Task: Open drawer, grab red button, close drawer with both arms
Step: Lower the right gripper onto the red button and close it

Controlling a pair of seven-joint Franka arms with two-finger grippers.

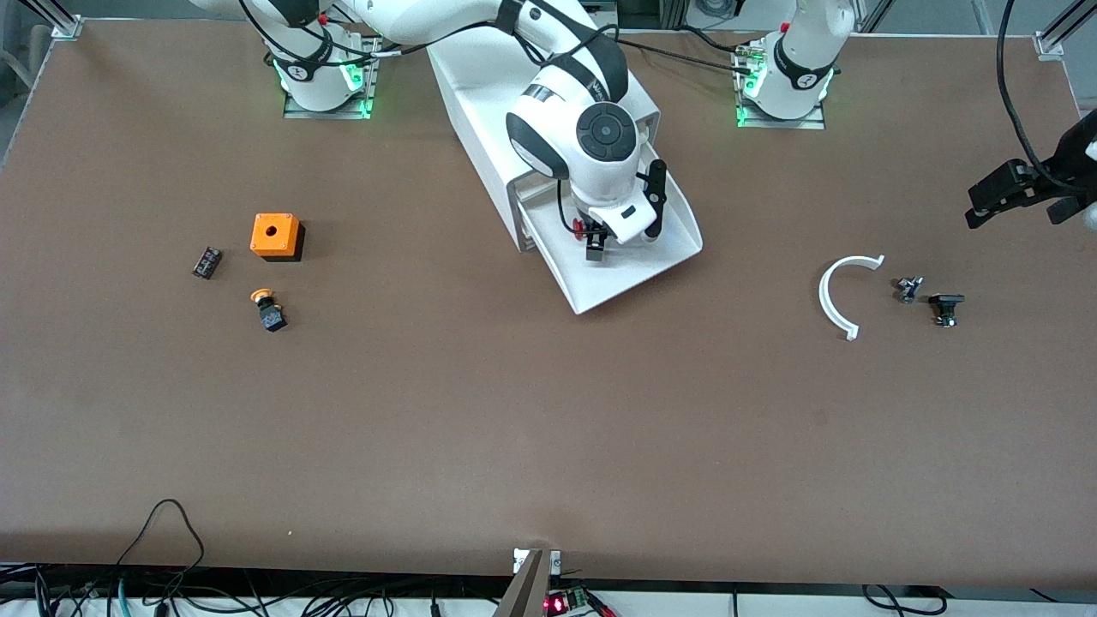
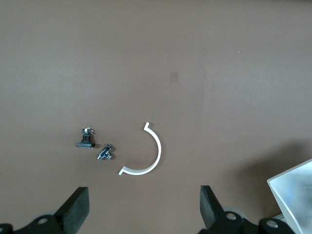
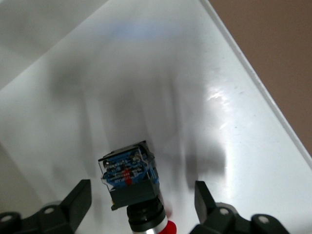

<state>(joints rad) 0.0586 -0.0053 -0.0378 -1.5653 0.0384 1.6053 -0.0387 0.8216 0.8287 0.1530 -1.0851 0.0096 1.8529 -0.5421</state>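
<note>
The drawer (image 1: 638, 266) stands pulled out of the white cabinet (image 1: 488, 103) toward the front camera. The button (image 1: 581, 228), with a red cap and a black body, lies on its side on the drawer floor. My right gripper (image 1: 595, 244) is down in the drawer, open, with the button (image 3: 129, 178) between its fingers (image 3: 77, 199) and apart from both. The right wrist view shows my right gripper (image 3: 141, 207) just above the white drawer floor (image 3: 170, 97). My left gripper (image 1: 1016, 197) waits open and empty over the table at the left arm's end, and shows in the left wrist view (image 2: 142, 214).
A white arc (image 1: 838, 296) and two small metal parts (image 1: 908, 289) (image 1: 946, 307) lie near the left arm's end. An orange box with a hole (image 1: 275, 236), an orange-capped button (image 1: 269, 310) and a small black part (image 1: 206, 262) lie toward the right arm's end.
</note>
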